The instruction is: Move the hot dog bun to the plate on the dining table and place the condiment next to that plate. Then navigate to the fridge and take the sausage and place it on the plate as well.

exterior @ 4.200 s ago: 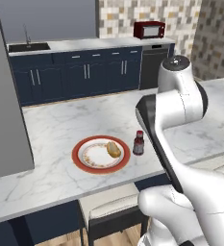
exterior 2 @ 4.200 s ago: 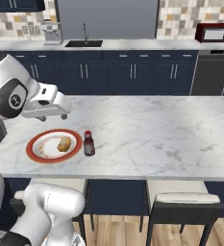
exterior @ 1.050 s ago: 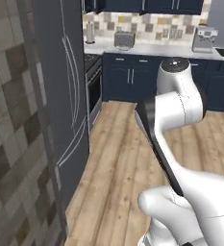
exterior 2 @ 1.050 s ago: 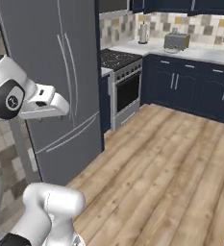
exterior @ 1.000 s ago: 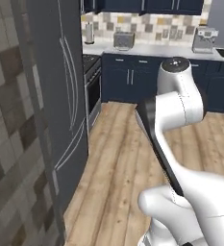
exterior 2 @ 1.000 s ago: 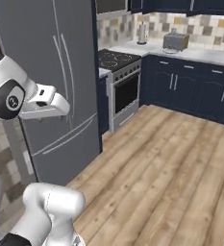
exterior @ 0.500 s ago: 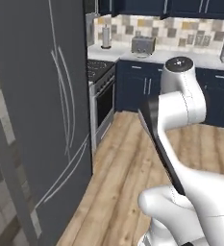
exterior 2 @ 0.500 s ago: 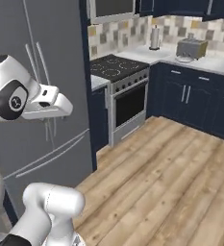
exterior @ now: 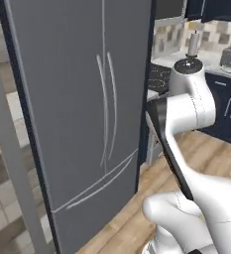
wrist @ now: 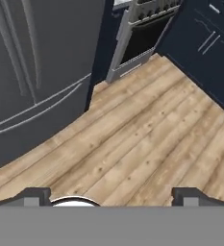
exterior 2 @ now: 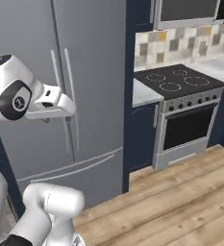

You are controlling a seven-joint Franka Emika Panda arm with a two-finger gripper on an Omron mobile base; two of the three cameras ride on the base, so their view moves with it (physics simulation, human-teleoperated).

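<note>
While you are looking along the claw (wrist: 108, 194), its tips are standing wide apart, gripping nothing, above the wooden floor (wrist: 147, 144). You are seeing the fridge (exterior 2: 70, 86), doors closed, lying just ahead and left of the claw, apart from it.

1. The fridge (exterior: 77, 114): tall, grey, doors closed, two curved vertical handles (exterior: 106, 106) side by side.
2. Stove (exterior: 159, 79) right of fridge, partly behind the white arm (exterior: 189, 106).
3. Wooden floor (exterior: 137, 218) below.
</note>
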